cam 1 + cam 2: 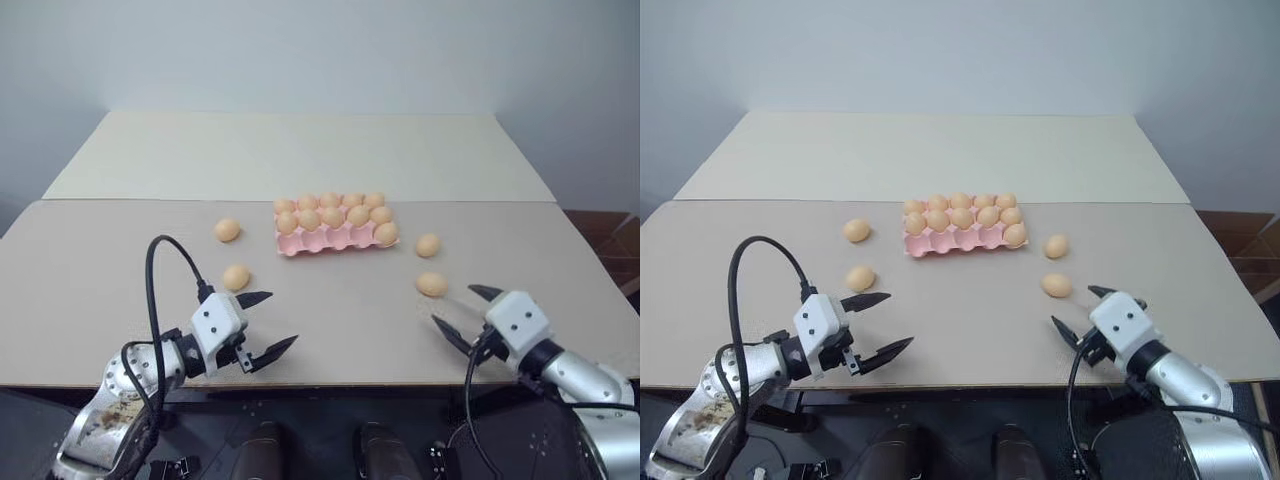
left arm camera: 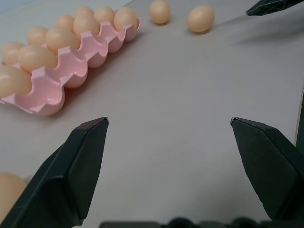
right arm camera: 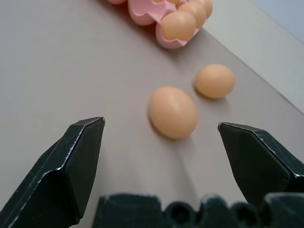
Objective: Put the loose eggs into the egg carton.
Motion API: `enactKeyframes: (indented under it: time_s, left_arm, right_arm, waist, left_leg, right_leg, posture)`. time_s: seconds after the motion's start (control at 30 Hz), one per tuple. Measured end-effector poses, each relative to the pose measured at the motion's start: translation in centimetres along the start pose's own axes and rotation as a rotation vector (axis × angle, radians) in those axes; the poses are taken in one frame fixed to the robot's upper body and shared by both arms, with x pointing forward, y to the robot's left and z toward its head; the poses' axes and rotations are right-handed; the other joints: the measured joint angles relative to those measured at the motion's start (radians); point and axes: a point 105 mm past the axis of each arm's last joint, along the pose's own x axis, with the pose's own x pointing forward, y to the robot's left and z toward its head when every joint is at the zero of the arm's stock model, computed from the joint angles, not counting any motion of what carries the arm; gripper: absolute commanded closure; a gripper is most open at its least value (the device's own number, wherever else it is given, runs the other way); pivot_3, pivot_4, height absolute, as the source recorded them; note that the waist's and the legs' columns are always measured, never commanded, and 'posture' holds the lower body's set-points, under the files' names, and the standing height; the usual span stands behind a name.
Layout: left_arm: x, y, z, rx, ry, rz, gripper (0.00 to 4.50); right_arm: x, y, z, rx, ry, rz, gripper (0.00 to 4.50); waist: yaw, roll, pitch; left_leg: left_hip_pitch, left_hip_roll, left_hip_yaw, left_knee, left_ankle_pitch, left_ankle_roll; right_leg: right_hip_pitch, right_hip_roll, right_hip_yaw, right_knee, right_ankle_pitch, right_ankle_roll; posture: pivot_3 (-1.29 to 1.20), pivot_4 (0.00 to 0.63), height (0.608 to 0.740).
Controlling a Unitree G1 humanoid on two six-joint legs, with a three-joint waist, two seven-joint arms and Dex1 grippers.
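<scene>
Left eye view, beige table [image 1: 100, 280], second table [image 1: 200, 150] behind, pale wall [image 1: 320, 50]

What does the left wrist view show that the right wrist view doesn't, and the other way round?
Left wrist view adds: the egg carton's long side with its mostly vacant front cups, a loose egg beside the left gripper, and one of the right gripper's jaws at the far corner. Right wrist view adds: the nearer right-side egg seen close, lying ahead between that gripper's jaws. Both share: the carton's filled cups, that egg and the farther egg beside it, and wide-open jaws holding nothing.
</scene>
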Motion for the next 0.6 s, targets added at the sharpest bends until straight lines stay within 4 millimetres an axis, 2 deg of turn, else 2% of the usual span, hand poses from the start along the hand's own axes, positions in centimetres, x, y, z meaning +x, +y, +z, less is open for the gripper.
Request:
enactKeyframes:
  time_s: [0.17, 0.4, 0.6]
  left_arm:
    - [0.9, -0.1, 0.6, 0.018, -0.024, -0.051, 0.01]
    - [1.4, -0.2, 0.5, 0.02, -0.022, -0.102, 0.01]
    - [1.7, 0.1, 0.6, 0.036, -0.024, -0.11, 0.01]
  right_arm:
    - [1.2, -1.1, 0.1, 0.003, 0.038, 0.034, 0.0]
    - [3.6, -0.3, -0.3, 0.033, 0.088, 0.11, 0.0]
    - [5.6, -0.7, -0.4, -0.018, 0.126, 0.131, 0.0]
  waist:
    - [0.002, 0.0, 0.0]
    - [0.0, 0.0, 0.0]
    - [0.0, 0.0, 0.0]
  left_leg:
    - [0.0, 0.0, 0.0, 0.0, 0.0, 0.0]
    - [0.0, 0.0, 0.0, 0.0, 0.0, 0.0]
    - [0.0, 0.0, 0.0, 0.0, 0.0, 0.0]
  right_leg:
    - [0.0, 0.0, 0.0, 0.0, 0.003, 0.004]
    - [0.0, 0.001, 0.001, 0.0, 0.003, 0.005]
    - [-0.001, 0.001, 0.001, 0.0, 0.005, 0.002]
  posture:
    - [0.0, 0.15, 0.74]
    - [0.0, 0.15, 0.74]
    - [0.0, 0.15, 0.74]
